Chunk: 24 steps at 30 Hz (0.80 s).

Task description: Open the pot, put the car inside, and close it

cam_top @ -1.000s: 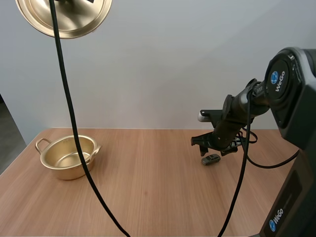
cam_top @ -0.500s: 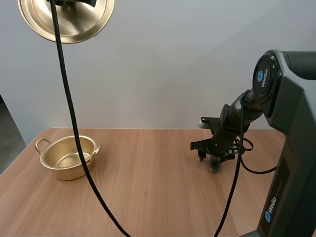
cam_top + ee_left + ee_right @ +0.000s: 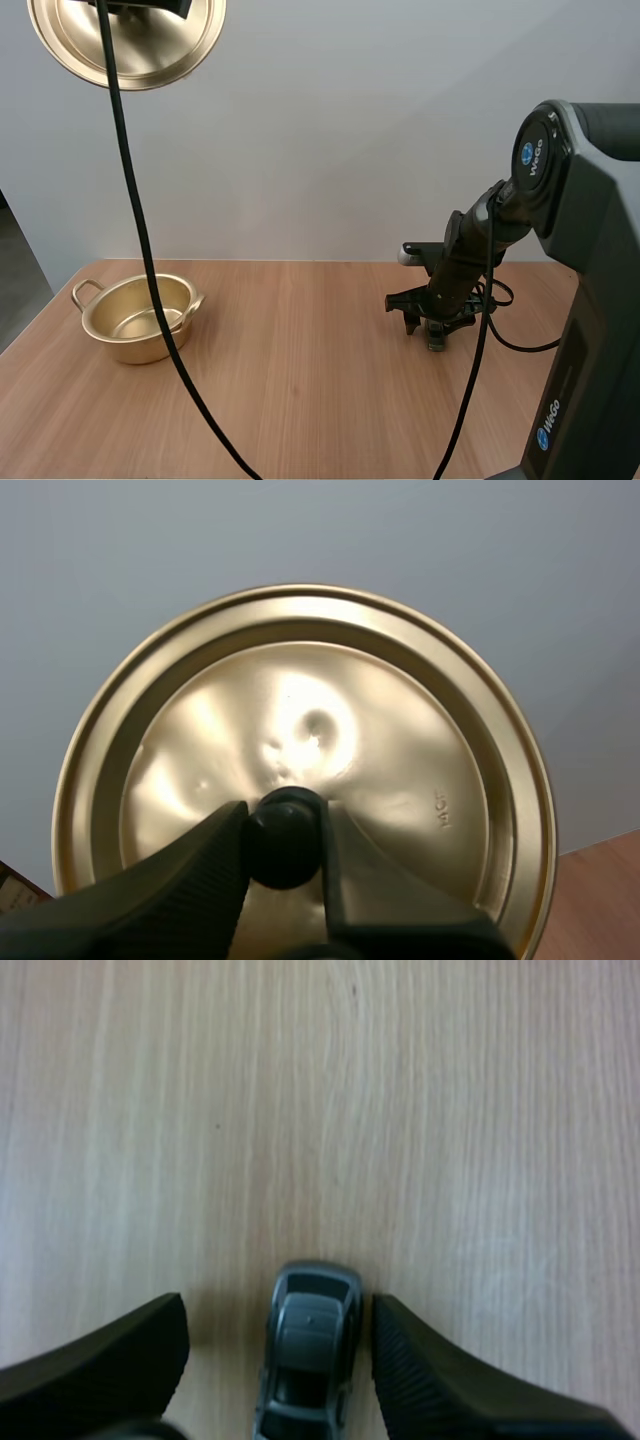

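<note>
At the desk's [image 3: 300, 400] right side, the right pincer [image 3: 278, 1348] has dropped to straddle the car [image 3: 308, 1345], fingers apart and gripping nothing, ready to close, while the left pincer [image 3: 283, 830] clamps the lid [image 3: 400, 760] high above the open pot [image 3: 140, 318].

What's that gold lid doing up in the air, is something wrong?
Nothing wrong: the left claw holds the lid by its knob, well above the open pot. The lid's surface looks slightly dented around the knob.
</note>
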{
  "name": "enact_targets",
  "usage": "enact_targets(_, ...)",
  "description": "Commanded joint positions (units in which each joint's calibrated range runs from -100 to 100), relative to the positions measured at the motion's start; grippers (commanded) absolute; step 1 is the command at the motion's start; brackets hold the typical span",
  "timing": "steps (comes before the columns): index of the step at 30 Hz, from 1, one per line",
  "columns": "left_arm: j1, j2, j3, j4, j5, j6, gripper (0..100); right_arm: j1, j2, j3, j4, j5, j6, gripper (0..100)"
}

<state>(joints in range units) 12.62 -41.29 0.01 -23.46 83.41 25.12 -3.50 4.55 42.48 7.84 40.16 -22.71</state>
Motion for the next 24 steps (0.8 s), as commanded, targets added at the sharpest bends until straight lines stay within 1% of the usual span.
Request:
enact_targets(1, 0.05, -0.02, 0.02, 0.16, -0.04, -0.01, 0, -0.01, -0.03, -0.04, 0.02, -0.12, 0.02, 77)
enact_targets(3, 0.05, -0.02, 0.02, 0.23, -0.04, -0.01, 0, -0.01, -0.03, -0.04, -0.1, 0.5, 0.11, 58)
enact_targets(5, 0.05, -0.02, 0.02, 0.18, 0.13, -0.01, 0, -0.01, -0.03, -0.04, -1.03, 1.38, 0.11, 32)
enact_targets(7, 0.05, -0.02, 0.02, 0.18, 0.13, -0.01, 0, -0.01, -0.03, -0.04, -1.8, 1.38, 0.01, 0)
enact_targets(9, 0.05, -0.02, 0.02, 0.18, 0.13, -0.01, 0, -0.01, -0.03, -0.04, -2.37, 0.61, -0.41, 0)
enact_targets(12, 0.05, -0.3, 0.02, 0.18, 0.12, -0.93, 0, -0.01, -0.33, -0.04, -1.85, -3.19, -5.93, 0)
enact_targets(14, 0.05, -0.86, 0.02, 0.18, 0.12, -1.13, 0, 0.32, -1.55, -0.04, 0.64, -5.56, -10.29, 0)
enact_targets(17, 0.05, -1.97, 0.02, 0.4, 0.12, -2.11, 0, 1.65, -3.94, -2.5, 7.97, -5.73, -18.42, 0)
enact_targets(19, 0.05, -2.91, 0.02, 1.12, 0.12, -4.55, 0, 3.19, -5.44, -6.48, 14.79, -0.15, -24.99, 0)
enact_targets(21, 0.05, -4.04, 0.02, 1.98, -0.04, -6.0, 0, 4.94, -6.24, -11.59, 21.35, 9.23, -30.38, 0)
enact_targets(24, 0.39, -6.43, 0.02, 5.27, 1.57, -9.19, 0, 7.34, -6.39, -20.54, 31.91, 25.63, -34.01, 0)
